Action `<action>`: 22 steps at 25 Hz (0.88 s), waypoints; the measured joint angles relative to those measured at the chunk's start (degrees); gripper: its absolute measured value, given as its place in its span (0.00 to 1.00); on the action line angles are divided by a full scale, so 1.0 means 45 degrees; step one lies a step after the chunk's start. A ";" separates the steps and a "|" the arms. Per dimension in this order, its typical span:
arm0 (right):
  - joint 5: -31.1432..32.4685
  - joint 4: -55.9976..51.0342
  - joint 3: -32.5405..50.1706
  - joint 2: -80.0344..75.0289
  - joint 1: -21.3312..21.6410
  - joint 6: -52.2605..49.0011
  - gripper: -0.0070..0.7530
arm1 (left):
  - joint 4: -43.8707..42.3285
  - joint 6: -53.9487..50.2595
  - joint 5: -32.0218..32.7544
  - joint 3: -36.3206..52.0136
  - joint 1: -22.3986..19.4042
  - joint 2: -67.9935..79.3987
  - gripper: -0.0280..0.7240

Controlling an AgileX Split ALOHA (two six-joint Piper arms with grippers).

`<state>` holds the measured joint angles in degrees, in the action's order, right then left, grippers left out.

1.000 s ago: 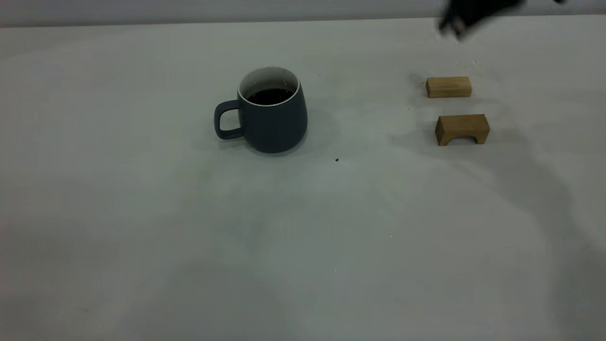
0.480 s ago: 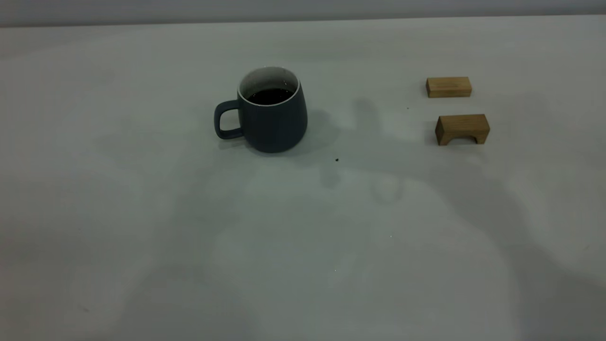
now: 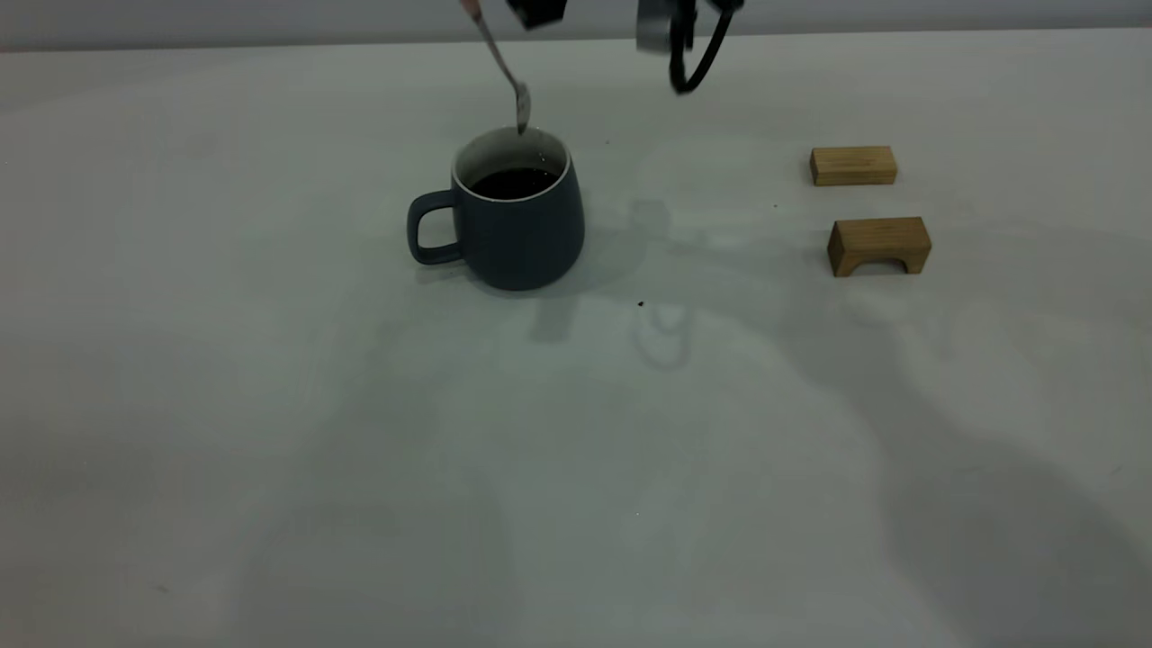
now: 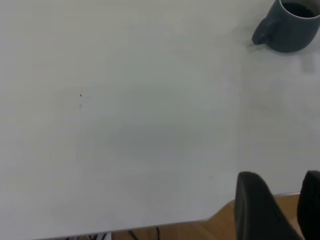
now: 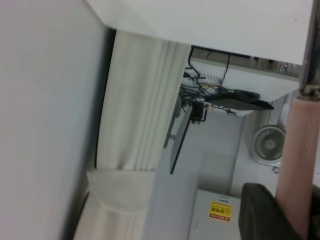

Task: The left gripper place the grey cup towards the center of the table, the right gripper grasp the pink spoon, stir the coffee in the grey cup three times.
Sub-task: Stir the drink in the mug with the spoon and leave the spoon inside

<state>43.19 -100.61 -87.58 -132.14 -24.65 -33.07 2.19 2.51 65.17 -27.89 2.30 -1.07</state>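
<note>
The grey cup [image 3: 517,225] stands upright near the middle of the table [image 3: 576,450], handle toward the left, with dark coffee [image 3: 513,184] inside. The pink spoon [image 3: 502,65] hangs tilted from the right gripper [image 3: 531,9] at the frame's top edge, its metal bowl just above the cup's far rim and clear of the liquid. In the right wrist view the pink handle [image 5: 296,160] is clamped between dark fingers [image 5: 265,212]. The left gripper [image 4: 280,182] is parked far from the cup [image 4: 292,27] at the table edge, open and holding nothing.
Two tan wooden blocks lie to the right of the cup, a flat one [image 3: 853,166] and an arched one [image 3: 879,245]. The right gripper's cable loop [image 3: 693,54] hangs above the table's far side. A small dark speck [image 3: 641,304] lies near the cup.
The right gripper left the view at the top right, then came back in at the top centre holding the spoon over the cup. The cup and blocks have not moved.
</note>
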 joint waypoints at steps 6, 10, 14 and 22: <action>-0.0042 -0.0022 -0.0562 -0.1288 0.0000 -0.1029 0.20 | 0.0000 0.0000 0.0000 0.0000 0.0000 0.0000 0.40; -0.0029 -0.0024 -0.1013 -0.1985 0.0000 -0.1157 0.20 | 0.0000 0.0000 0.0000 0.0000 0.0000 0.0000 0.40; 0.0393 -0.0024 -0.1806 -0.2679 0.0000 -0.0802 0.20 | 0.0000 0.0000 0.0000 0.0000 0.0000 0.0000 0.40; 0.0547 0.1288 -0.2405 -0.2989 0.0528 -0.1529 0.20 | 0.0000 0.0000 0.0000 0.0000 0.0000 0.0000 0.40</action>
<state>45.65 -94.81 -98.40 -145.59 -22.28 -39.95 2.19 2.51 65.17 -27.89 2.30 -1.07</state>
